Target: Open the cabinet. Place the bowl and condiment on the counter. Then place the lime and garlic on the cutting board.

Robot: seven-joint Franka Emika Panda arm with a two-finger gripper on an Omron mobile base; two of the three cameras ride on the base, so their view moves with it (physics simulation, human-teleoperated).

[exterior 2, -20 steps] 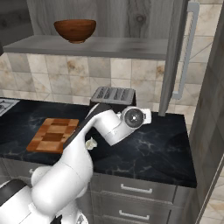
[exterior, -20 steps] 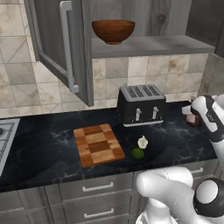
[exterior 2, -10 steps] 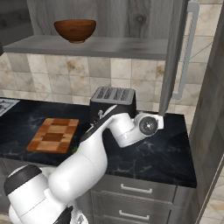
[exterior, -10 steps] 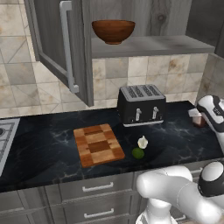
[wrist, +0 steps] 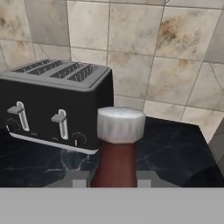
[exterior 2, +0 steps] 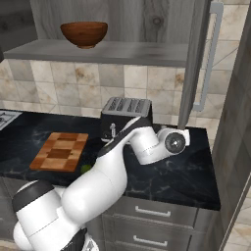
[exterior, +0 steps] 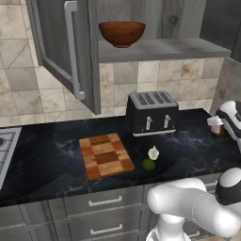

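Condiment (wrist: 117,148): dark red-brown bottle with a silver cap, upright between the gripper (wrist: 111,179) finger tips in the hand view; fingers clamped on its body. Toaster (wrist: 54,105) at 9 o'clock of the bottle there, tiled wall behind.

Left base view: condiment (exterior: 216,127) at the far right over the counter (exterior: 56,155), the hand against it at 3 o'clock; whether its base touches the counter cannot be told.

Same view: cabinet (exterior: 70,52) door open, bowl (exterior: 122,33) on the shelf. Garlic (exterior: 153,152) and lime (exterior: 148,164) just beside each other on the counter, at 3 o'clock of the cutting board (exterior: 106,155).

Right base view: the arm hides the bottle, garlic and most of the lime; bowl (exterior 2: 84,33) at 11 o'clock.
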